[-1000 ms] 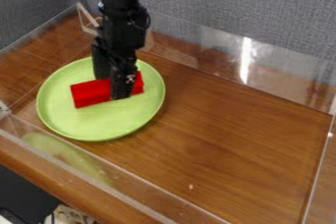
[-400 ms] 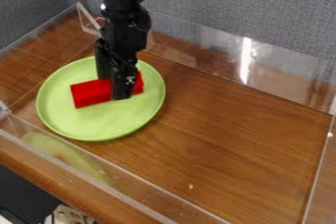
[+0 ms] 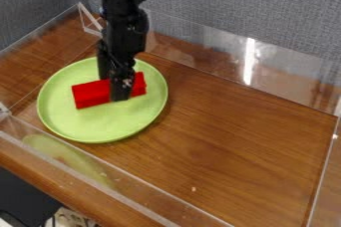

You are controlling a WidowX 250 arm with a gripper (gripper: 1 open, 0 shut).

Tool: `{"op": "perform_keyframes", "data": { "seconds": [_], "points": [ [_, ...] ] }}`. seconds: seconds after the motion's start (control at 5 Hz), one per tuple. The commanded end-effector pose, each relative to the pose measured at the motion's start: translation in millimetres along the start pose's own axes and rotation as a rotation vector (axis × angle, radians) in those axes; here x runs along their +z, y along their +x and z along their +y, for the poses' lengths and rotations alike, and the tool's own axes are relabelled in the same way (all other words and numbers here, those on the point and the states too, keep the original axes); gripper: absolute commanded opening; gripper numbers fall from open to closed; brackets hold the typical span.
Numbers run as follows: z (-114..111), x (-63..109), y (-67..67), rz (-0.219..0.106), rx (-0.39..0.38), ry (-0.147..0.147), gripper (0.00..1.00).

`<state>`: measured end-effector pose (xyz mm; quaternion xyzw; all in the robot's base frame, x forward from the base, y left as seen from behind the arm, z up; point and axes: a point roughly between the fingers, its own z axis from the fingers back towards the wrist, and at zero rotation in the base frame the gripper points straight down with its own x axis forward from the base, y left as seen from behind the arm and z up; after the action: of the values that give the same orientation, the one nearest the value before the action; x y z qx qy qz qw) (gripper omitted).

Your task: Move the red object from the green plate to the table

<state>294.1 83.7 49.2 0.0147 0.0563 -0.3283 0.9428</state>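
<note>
Since a second ago, gripper (image 3: 120, 82) sunk a touch lower over the red object (image 3: 94, 93), black arm above it leaning slightly more to the left; block and plate unmoved. Nearest the camera, clear acrylic wall (image 3: 160, 199) along the front edge, catching a pale green reflection. Behind it, glossy reddish-brown table (image 3: 240, 131), bare wood to the right. Left of centre, green plate (image 3: 67, 116) flat on the wood, with the red object lying near its middle, long side running left to right. Over the block's right end, gripper pointing straight down, jaws spread wide, fingers straddling the bar; contact with the block not clear from this angle, nothing lifted. Farther back, rear acrylic wall (image 3: 253, 57) and grey fabric backdrop (image 3: 253, 2).
</note>
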Motion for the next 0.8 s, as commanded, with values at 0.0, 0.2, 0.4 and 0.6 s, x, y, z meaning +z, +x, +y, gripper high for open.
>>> {"op": "perform_keyframes", "data": {
  "seconds": [0.0,0.2,0.4,0.6],
  "points": [
    [-0.3,-9.8,2.5,-0.012,-0.021,0.019,1.0],
    [-10.0,2.7,-0.3,-0.022,-0.034,0.021,1.0],
    [-20.9,17.7,1.8,-0.03,-0.051,0.027,0.0],
    [-32.1,34.4,3.2,-0.043,-0.07,0.034,0.0]
  ]
}}
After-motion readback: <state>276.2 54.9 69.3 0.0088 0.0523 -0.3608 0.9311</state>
